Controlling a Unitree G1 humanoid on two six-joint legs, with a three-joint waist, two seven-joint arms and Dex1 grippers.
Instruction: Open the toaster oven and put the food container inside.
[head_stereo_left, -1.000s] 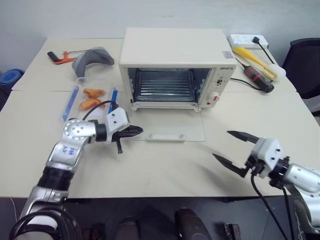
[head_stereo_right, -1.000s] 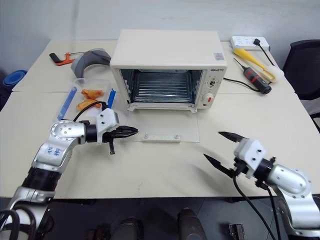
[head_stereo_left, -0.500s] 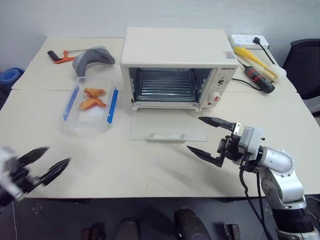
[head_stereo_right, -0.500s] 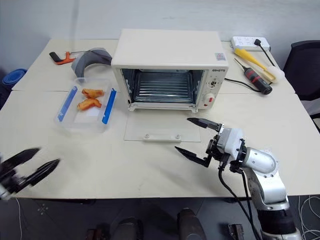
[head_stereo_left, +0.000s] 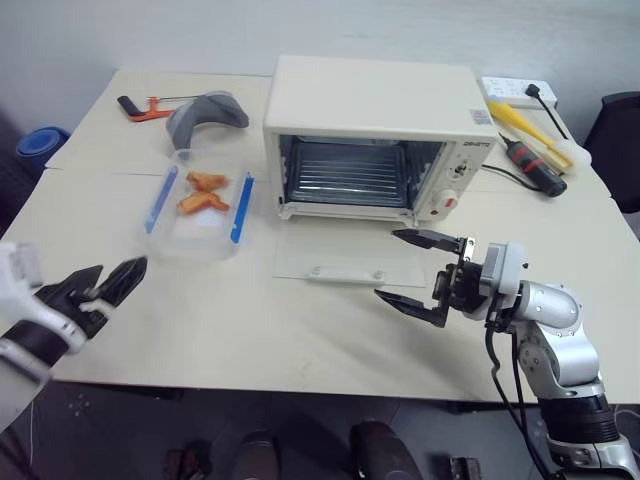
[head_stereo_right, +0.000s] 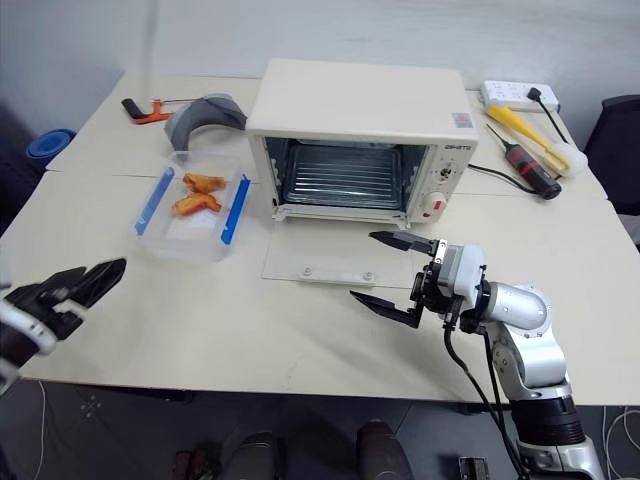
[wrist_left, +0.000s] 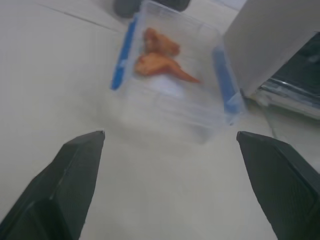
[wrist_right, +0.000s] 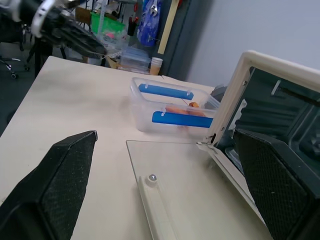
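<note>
1. The oven stands at the back middle of the table. Its glass door is folded fully down and lies flat on the tabletop, with the wire rack exposed inside.
2. The container sits on the table just left of the oven, apart from it. Its blue clips run along both long sides, and orange-brown food pieces lie in it.
3. The left gripper hovers at the near left edge of the table, well short of the container. Its fingers are spread wide and hold nothing.
4. The right gripper hangs in front of the oven's right half, at the near right corner of the door. Its fingers are parted wide and empty, pointing left.
5. A grey curved object and an orange-handled tool lie behind the container.
6. Hand tools and a power strip lie right of the oven.
</note>
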